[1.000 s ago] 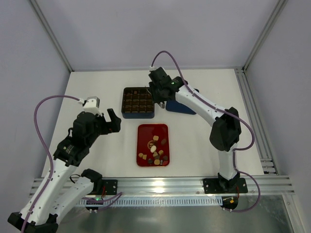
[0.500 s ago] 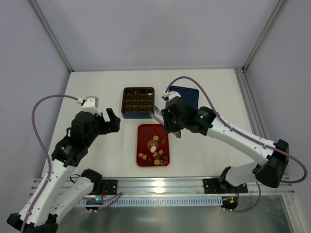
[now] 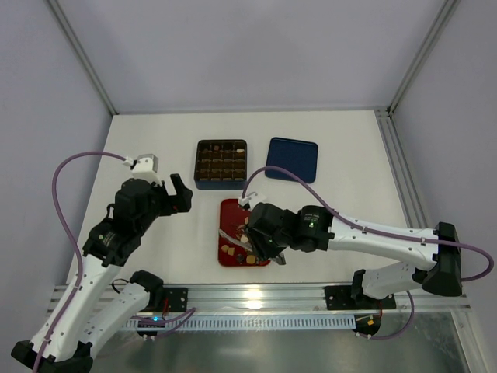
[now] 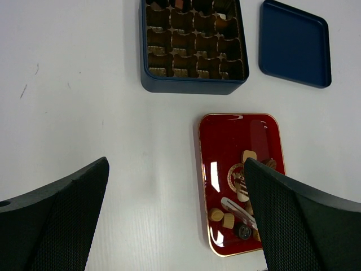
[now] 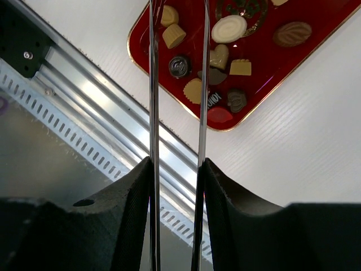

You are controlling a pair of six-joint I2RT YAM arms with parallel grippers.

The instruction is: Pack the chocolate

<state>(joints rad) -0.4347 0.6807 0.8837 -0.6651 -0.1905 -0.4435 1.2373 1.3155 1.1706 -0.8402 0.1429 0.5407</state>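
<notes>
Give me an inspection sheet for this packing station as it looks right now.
Surface: white table, few faint marks.
Job's things: loose chocolates on red tray; blue box, some grid cells look filled; lid beside it.
Clutter: nothing seen.
Grippers: left gripper open, empty; right gripper clamps metal tweezers over the tray, tips apart.
Cables: purple cable on each arm, no snag seen.
Surroundings: grey walls, aluminium rail at near edge.
</notes>
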